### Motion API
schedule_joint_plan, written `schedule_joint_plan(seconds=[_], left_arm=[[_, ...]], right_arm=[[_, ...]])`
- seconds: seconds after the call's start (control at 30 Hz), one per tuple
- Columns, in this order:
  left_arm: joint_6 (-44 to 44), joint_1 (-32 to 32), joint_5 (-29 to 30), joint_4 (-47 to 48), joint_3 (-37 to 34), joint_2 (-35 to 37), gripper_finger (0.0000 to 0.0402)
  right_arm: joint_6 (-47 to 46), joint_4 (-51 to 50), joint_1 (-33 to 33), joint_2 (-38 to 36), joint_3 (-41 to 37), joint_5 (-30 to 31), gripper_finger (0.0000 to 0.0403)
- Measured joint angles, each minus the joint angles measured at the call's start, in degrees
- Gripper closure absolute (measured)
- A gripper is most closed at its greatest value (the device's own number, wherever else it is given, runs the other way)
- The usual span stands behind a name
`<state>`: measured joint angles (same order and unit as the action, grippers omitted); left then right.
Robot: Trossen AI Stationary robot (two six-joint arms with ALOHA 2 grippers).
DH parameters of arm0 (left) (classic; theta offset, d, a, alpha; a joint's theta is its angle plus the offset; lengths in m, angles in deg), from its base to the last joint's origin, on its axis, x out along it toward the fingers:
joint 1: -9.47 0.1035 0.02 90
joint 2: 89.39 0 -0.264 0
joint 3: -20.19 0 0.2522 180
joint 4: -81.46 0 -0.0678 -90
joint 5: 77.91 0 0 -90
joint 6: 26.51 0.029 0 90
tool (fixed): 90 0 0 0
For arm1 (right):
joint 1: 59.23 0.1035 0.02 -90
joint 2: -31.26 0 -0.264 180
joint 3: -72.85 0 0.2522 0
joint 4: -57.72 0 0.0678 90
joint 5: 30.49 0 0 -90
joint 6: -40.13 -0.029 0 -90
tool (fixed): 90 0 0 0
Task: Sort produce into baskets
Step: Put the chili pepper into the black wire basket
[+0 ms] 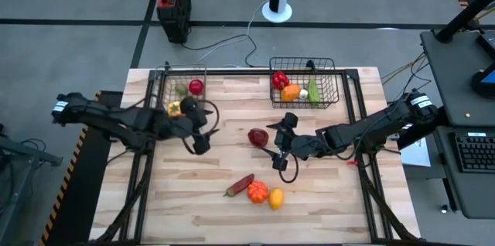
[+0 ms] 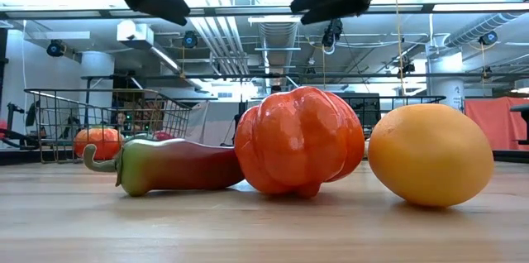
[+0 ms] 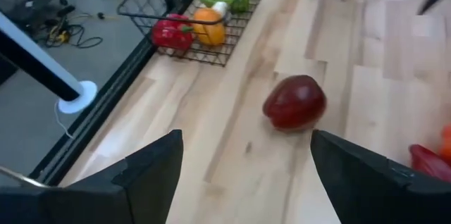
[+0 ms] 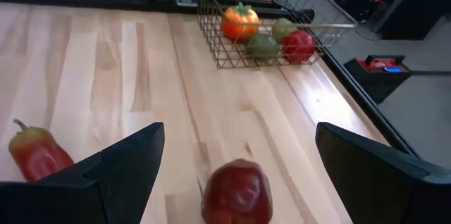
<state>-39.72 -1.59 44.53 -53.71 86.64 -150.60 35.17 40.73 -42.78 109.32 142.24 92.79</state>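
Observation:
A dark maroon produce piece (image 1: pixel 258 136) lies on the wooden table between my two grippers; it also shows as the maroon piece (image 3: pixel 294 102) and the maroon piece (image 4: pixel 237 190). My left gripper (image 1: pixel 203 131) hangs open to its left, above the table, empty. My right gripper (image 1: pixel 277 142) hangs open just to its right, also empty. Near the front edge lie a red-green chili (image 1: pixel 239 185), an orange-red ribbed piece (image 1: pixel 257 192) and a yellow piece (image 1: pixel 276 198). The left basket (image 1: pixel 184 83) and the right basket (image 1: pixel 303 82) stand at the far edge, each with produce inside.
A black box with a red top (image 1: pixel 173 2) and a white post base (image 1: pixel 277 10) stand on the floor beyond the table. Dark frame rails (image 1: pixel 360 114) run along the table's sides. Bare wood lies between the baskets and across the near left part.

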Motion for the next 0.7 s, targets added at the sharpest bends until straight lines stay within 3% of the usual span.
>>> schedule_joint_plan(seconds=[0.23, 0.5, 0.7], left_arm=[[-2.45, -2.61, 0.05, -0.25, 0.00, -3.72, 0.0112], [-3.96, -4.01, -1.98, -0.28, 0.00, -9.24, 0.0112], [-4.49, -5.07, -8.04, -0.52, 0.00, -12.53, 0.0112]], right_arm=[[-4.98, -0.92, 0.02, 0.00, -2.46, 0.84, 0.0042], [-13.21, -12.06, 0.02, 0.00, -2.41, 0.46, 0.0042], [-21.37, -22.99, 0.04, 0.00, -0.52, -8.53, 0.0042]])
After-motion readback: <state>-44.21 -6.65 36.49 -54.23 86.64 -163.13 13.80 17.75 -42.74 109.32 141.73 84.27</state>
